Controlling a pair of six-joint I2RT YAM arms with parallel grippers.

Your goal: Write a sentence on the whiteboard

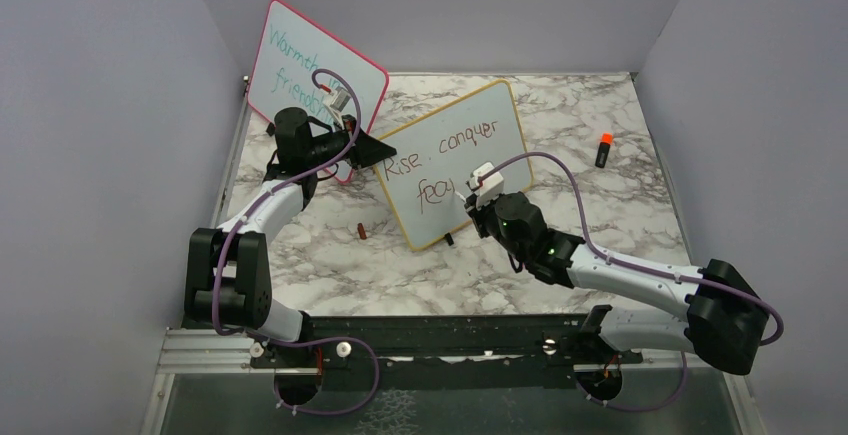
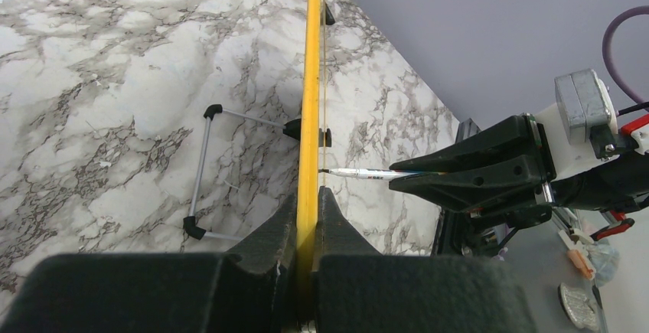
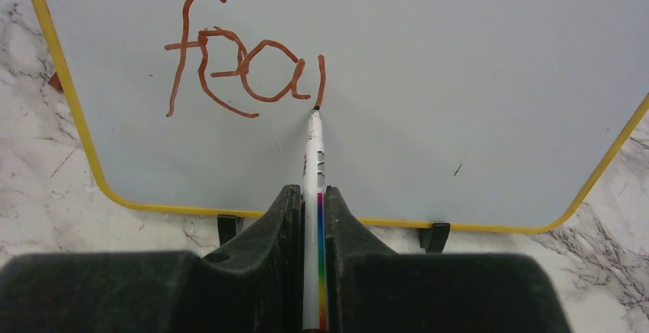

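My fingers [image 3: 279, 233] are black plastic, dull and a bit grainy, not shiny. The pen [image 3: 313, 164] is smooth white plastic with a soft shine. The board [image 3: 428, 96] has a smooth, flat white face, and its yellow rim [image 2: 310, 80] looks like smooth plastic. The table [image 2: 92, 88] looks like grey-white marble, smooth and faintly shiny. The board's thin legs [image 2: 199, 168] look like bare silver metal with black rubbery caps. The walls [image 1: 100, 105] are plain and dull.

The yellow-framed whiteboard [image 1: 503, 160] stands propped upright on the marble table [image 1: 600, 215], its brownish-red sentence [image 1: 462, 139] reading "Rise. conquer" above an unfinished "fea" plus one stroke.
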